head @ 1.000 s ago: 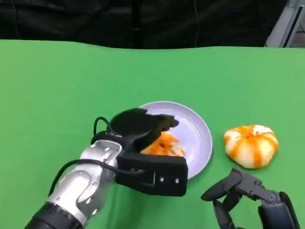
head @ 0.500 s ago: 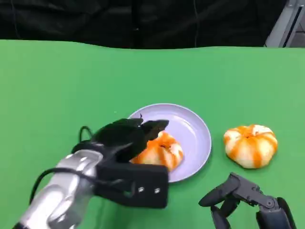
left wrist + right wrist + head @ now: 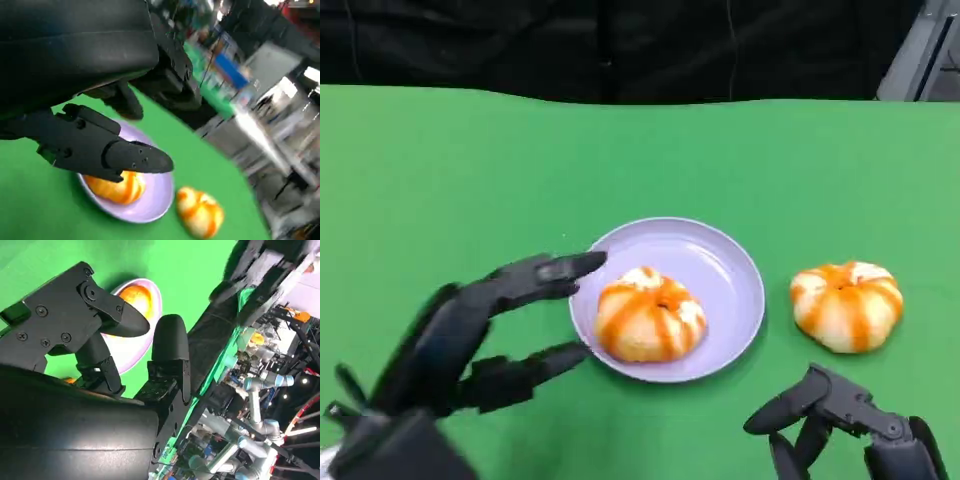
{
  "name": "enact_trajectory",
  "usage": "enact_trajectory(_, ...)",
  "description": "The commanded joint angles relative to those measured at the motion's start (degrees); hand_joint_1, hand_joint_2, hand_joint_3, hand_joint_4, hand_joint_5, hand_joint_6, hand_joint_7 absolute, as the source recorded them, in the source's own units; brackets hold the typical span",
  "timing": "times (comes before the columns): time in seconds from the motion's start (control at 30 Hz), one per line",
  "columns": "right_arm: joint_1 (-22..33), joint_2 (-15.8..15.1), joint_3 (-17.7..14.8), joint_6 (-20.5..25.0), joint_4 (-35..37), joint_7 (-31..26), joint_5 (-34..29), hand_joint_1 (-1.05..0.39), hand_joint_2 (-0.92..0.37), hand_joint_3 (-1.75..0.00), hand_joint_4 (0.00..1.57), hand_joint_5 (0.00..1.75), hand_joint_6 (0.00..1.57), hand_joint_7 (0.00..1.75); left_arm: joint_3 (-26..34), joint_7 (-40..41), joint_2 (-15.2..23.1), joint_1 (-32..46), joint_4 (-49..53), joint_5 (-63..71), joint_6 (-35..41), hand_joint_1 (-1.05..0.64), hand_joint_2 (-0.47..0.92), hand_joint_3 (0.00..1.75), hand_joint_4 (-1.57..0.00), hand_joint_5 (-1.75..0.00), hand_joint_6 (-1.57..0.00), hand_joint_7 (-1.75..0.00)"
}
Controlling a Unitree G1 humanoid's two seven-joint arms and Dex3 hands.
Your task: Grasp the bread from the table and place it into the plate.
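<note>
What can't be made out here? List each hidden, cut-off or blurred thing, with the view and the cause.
- Left hand, head view: blurred by motion, its base cut off by the bottom edge.
- Right hand, head view: mostly cut off by the bottom edge.
- Bread on the plate, left wrist view: upper part hidden by a finger.
- Plate, right wrist view: largely hidden by the fingers.
- Room beyond the table, left wrist view: too blurred to identify.

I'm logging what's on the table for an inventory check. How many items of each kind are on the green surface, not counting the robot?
Bread buns: 2, one on the plate, one on the green table
Plates: 1, lavender
Total: 3
</note>
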Motion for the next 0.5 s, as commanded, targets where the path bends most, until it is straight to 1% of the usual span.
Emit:
enact_trajectory(0.03, 0.65, -1.0, -1.18, -1.64, 0.36, -1.14, -0.12, -0.09, -0.38, -1.21, 0.84, 1.68, 0.76, 1.19, 3.24, 0.94, -1.68, 4.87, 3.57, -6.37, -8.41, -0.15, 0.91, 0.23, -0.68, -1.11, -0.89, -0.43)
enact_trajectory(0.07, 0.81, -1.11, -1.3, -1.79, 0.46, -1.15, 0.03, -0.09, -0.38, -1.21, 0.84, 1.67, 0.76, 1.19, 3.64, 0.96, -2.25, 5.92, 3.71, -7.5, -9.42, -0.1, 0.81, 0.43, -0.67, -1.19, -0.85, -0.59)
enact_trajectory(0.13, 1.09, -1.23, -1.54, -1.89, 0.41, -1.0, 0.45, -0.08, -0.39, -1.21, 0.83, 1.66, 0.75, 1.18, 4.42, 1.0, -3.07, 8.37, 3.32, -8.88, -10.92, -0.04, 0.56, 0.92, -0.66, -1.33, -0.77, -0.9)
enact_trajectory(0.17, 1.19, -1.25, -1.65, -1.8, 0.26, -0.87, 0.54, -0.08, -0.39, -1.21, 0.83, 1.65, 0.75, 1.18, 4.67, 0.94, -3.27, 9.34, 2.92, -9.17, -11.1, -0.04, 0.53, 0.99, -0.65, -1.37, -0.75, -0.98)
enact_trajectory(0.23, 1.27, -1.3, -1.91, -1.89, 0.25, -0.73, 0.71, -0.09, -0.39, -1.21, 0.84, 1.65, 0.76, 1.18, 4.82, 0.81, -4.01, 10.97, 1.98, -10.04, -10.92, -0.03, 0.54, 1.0, -0.67, -1.43, -0.75, -1.09)
enact_trajectory(0.3, 1.24, -1.48, -2.16, -2.23, 0.57, -0.72, 0.87, -0.09, -0.4, -1.2, 0.83, 1.66, 0.75, 1.18, 4.61, 0.87, -5.05, 12.27, 1.25, -10.73, -10.67, 0.03, 0.57, 1.04, -0.74, -1.49, -0.78, -1.18)
enact_trajectory(0.33, 1.2, -1.55, -2.28, -2.52, 0.88, -0.82, 0.93, -0.09, -0.4, -1.2, 0.82, 1.66, 0.75, 1.18, 4.49, 0.97, -5.59, 12.35, 1.61, -10.6, -11.1, 0.06, 0.56, 1.1, -0.78, -1.53, -0.79, -1.26)
enact_trajectory(0.4, 1.23, -1.75, -2.4, -3.08, 1.38, -0.78, 1.37, -0.09, -0.4, -1.19, 0.8, 1.63, 0.75, 1.19, 4.51, 1.07, -6.36, 12.13, 2.5, -10.11, -11.85, 0.11, 0.51, 1.25, -0.82, -1.64, -0.8, -1.42)
enact_trajectory(0.43, 1.46, -1.81, -2.46, -3.13, 1.32, -0.7, 1.59, -0.09, -0.4, -1.19, 0.8, 1.62, 0.75, 1.19, 4.62, 1.32, -6.79, 12.2, 2.54, -9.76, -11.65, 0.12, 0.5, 1.29, -0.83, -1.66, -0.8, -1.46)
enact_trajectory(0.5, 1.92, -1.93, -2.56, -2.71, 0.77, -0.41, 1.76, -0.09, -0.42, -1.16, 0.79, 1.61, 0.74, 1.19, 4.89, 1.74, -7.31, 12.41, 2.24, -8.93, -11.02, 0.11, 0.48, 1.3, -0.84, -1.73, -0.8, -1.55)
